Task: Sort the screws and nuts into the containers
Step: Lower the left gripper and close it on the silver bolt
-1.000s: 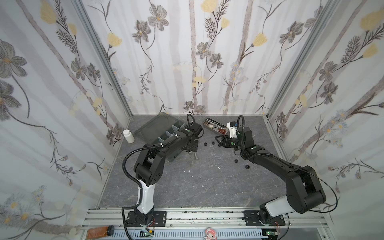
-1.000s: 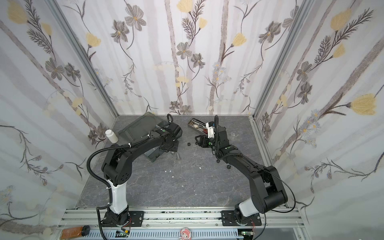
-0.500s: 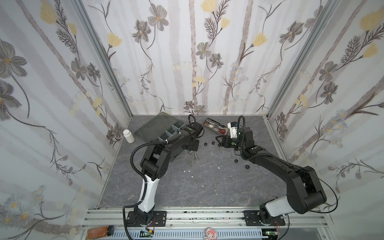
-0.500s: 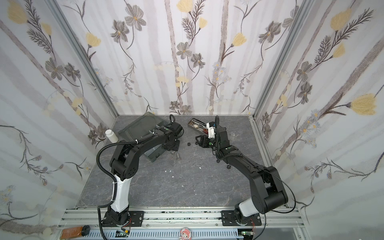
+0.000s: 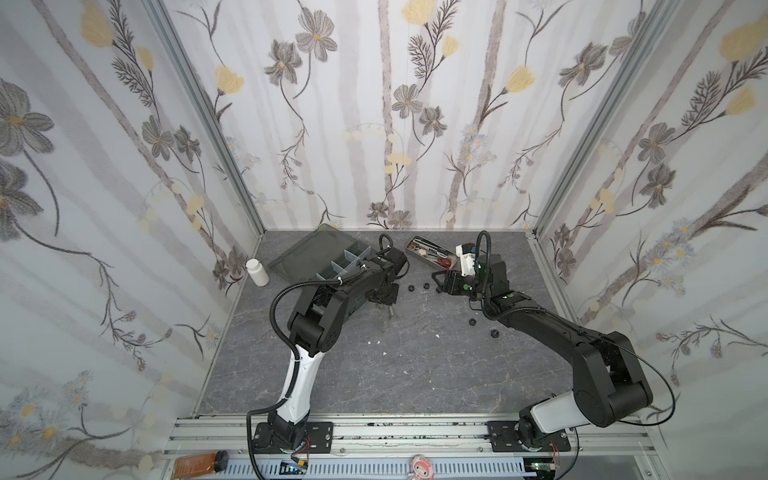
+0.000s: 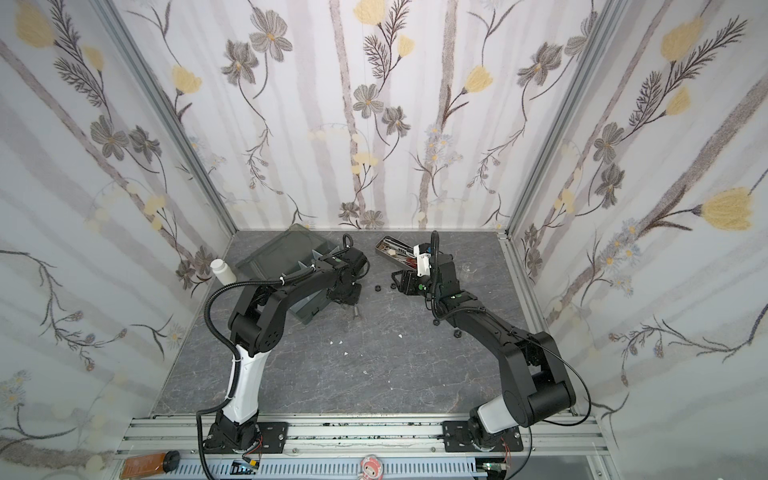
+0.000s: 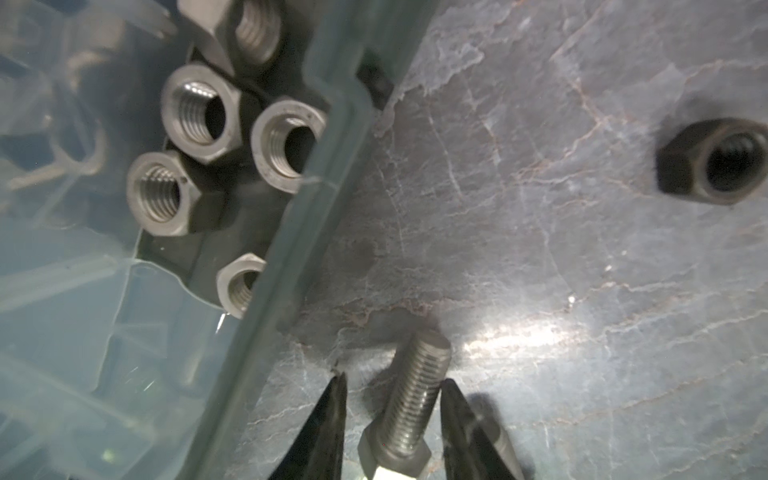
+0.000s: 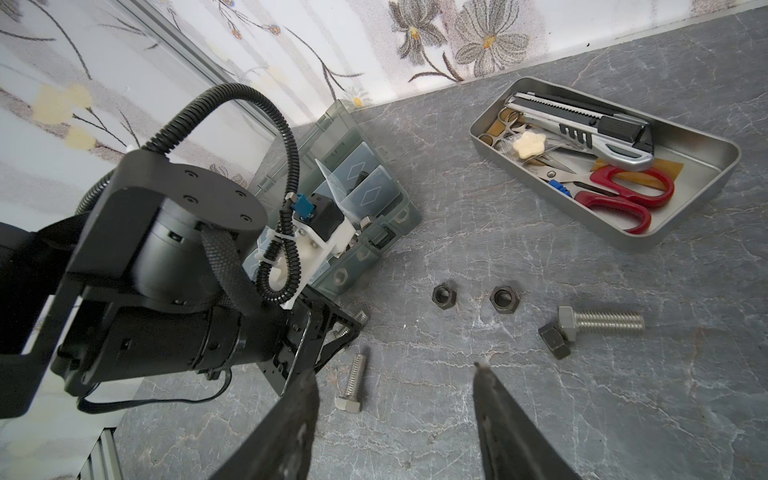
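Between left claw (image 7: 394, 383) jaws, silver screw (image 7: 417, 392)

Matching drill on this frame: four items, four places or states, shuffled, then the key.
Items
1. red-handled scissors
2. silver nuts
3. silver screw in the left wrist view
4. white bottle

Places or states
A. inside the organizer box
B. between the fingers of the left gripper
C. in the metal tin
D. standing upright, alone

Pairs: 1-C, 2-A, 3-B, 4-D
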Action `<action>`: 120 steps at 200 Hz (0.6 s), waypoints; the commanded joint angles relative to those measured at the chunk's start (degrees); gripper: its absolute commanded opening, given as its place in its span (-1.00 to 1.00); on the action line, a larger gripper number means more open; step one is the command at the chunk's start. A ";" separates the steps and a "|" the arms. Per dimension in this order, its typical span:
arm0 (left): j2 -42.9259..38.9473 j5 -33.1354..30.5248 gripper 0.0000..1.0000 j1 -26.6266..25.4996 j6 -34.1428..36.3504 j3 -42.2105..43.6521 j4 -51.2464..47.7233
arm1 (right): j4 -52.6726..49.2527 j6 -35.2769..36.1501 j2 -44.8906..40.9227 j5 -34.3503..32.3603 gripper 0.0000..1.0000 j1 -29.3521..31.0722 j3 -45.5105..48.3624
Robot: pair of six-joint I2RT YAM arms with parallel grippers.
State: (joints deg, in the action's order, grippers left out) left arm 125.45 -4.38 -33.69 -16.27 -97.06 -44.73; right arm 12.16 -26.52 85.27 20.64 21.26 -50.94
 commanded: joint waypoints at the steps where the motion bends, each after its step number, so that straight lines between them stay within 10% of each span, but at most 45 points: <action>1: 0.59 0.83 -0.32 0.03 0.22 -0.68 -0.21 | 2.07 -0.02 0.15 0.63 0.21 -0.14 0.14; 120: -0.95 0.32 -0.79 0.23 -1.60 -2.19 -0.41 | 1.81 -0.02 0.03 0.89 0.22 -0.26 -0.04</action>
State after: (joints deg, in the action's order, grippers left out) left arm 126.32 -2.79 -33.65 -16.43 -98.41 -44.75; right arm 12.19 -26.52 85.45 20.69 21.10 -50.94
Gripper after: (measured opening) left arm 0.142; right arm 0.607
